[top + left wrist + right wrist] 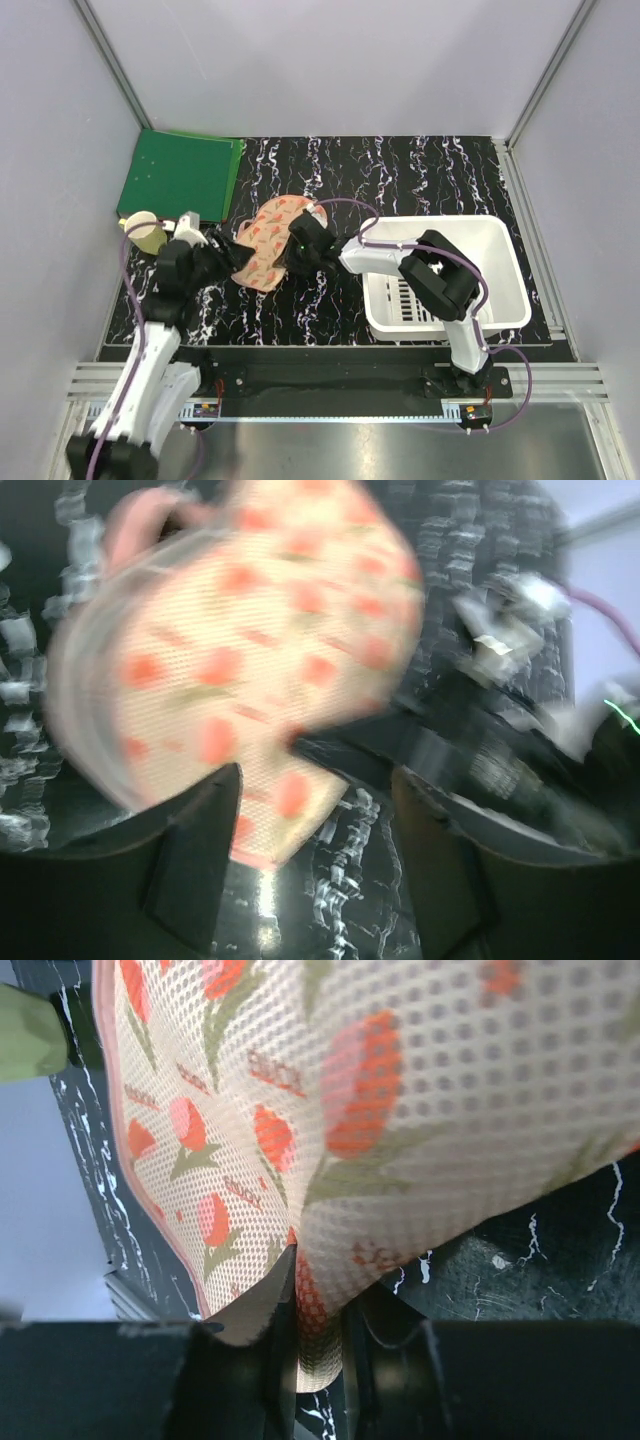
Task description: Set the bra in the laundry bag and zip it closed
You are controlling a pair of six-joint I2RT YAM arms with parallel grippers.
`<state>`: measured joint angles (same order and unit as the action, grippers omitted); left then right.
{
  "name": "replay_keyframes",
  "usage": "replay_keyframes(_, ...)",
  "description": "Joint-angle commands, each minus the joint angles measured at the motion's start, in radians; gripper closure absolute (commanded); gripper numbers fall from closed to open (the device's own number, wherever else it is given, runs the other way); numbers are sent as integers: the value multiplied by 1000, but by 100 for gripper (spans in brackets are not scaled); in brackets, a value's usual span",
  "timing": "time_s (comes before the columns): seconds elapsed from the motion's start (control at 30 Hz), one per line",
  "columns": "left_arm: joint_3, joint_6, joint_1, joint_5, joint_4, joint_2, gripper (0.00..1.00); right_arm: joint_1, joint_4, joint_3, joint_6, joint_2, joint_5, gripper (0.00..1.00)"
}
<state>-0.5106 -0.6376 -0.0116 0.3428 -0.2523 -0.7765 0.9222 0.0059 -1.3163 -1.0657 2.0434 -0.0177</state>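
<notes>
So the laundry bag is being held up off the table between the two arms, roughly mid-table and left of the white basket. The right gripper is clamped on it: in the right wrist view a fold of the mesh fabric is pinched tight in the narrow gap between the fingers, presumably so the bag can be kept steady and lifted for loading. The left gripper is spread apart. From its own camera the bag's lower edge is seen hanging between the fingers without being squeezed, so probably a spot for a grip is being lined up there. The bag's long axis runs diagonally in the overhead shot, near-left to far-right, with the pink loop seen at the upper end from the left wrist. Whether the bag is unzipped can't be told from here. The bra isn't in it yet; there's a pale yellow mug at the far left, just beside the green board and behind the left arm.
</notes>
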Motion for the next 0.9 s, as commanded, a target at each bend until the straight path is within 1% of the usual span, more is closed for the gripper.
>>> replay_keyframes(0.0,116,-104,-221,-316,-48,245,41,-34,2,-37,-43,-11,-53,76)
replay_keyframes(0.03,160,-120,-276,-338,-51,306,44,-54,0,-37,-48,-11,-68,76)
replay_keyframes(0.07,184,-134,-295,-370,-53,330,45,-62,0,-43,-51,-8,-83,76)
replay_keyframes(0.13,255,-175,-330,-378,-38,373,45,-75,-47,-49,-51,-5,-111,76)
replay_keyframes(0.2,291,-185,-356,-364,10,362,46,-91,-53,-47,-60,-6,-137,76)
replay_keyframes(0.23,308,-189,-398,-376,22,329,45,-95,-60,-44,-66,-12,-142,77)
replay_keyframes(0.27,314,-189,-425,-425,31,309,44,-101,-60,-40,-83,-15,-145,77)
replay_keyframes(0.3,323,-186,-488,-453,60,269,44,-105,-64,-38,-91,-20,-152,77)
replay_keyframes(0.33,323,-186,-519,-476,76,252,44,-106,-66,-38,-105,-25,-156,77)
replay_keyframes(0.37,323,-186,-553,-528,108,238,45,-109,-70,-46,-112,-25,-159,77)
replay_keyframes(0.4,326,-188,-626,-560,122,226,45,-109,-81,-52,-120,-25,-169,77)
replay_keyframes(0.43,330,-188,-664,-599,140,221,46,-111,-89,-60,-134,-22,-175,77)
replay_keyframes(0.47,337,-180,-700,-678,180,220,47,-114,-95,-75,-142,-20,-183,77)
replay_keyframes(0.5,357,-163,-761,-715,208,211,47,-115,-99,-80,-148,-20,-195,77)
replay_keyframes(0.53,366,-156,-783,-750,228,203,47,-117,-104,-84,-166,-19,-200,77)
replay_keyframes(0.57,376,-148,-797,-792,281,188,47,-117,-106,-93,-177,-17,-205,77)
replay_keyframes(0.6,389,-123,-812,-801,312,151,48,-118,-109,-98,-188,-14,-220,77)
replay_keyframes(0.67,388,-108,-812,-818,370,108,49,-118,-110,-107,-212,-11,-241,77)
replay_keyframes(0.73,370,-97,-815,-840,401,43,54,-118,-110,-109,-232,-14,-246,77)
replay_keyframes(0.77,365,-80,-814,-847,445,24,55,-118,-109,-110,-234,-15,-246,77)
replay_keyframes(0.87,347,-60,-814,-903,507,-50,57,-118,-110,-107,-247,-17,-246,77)
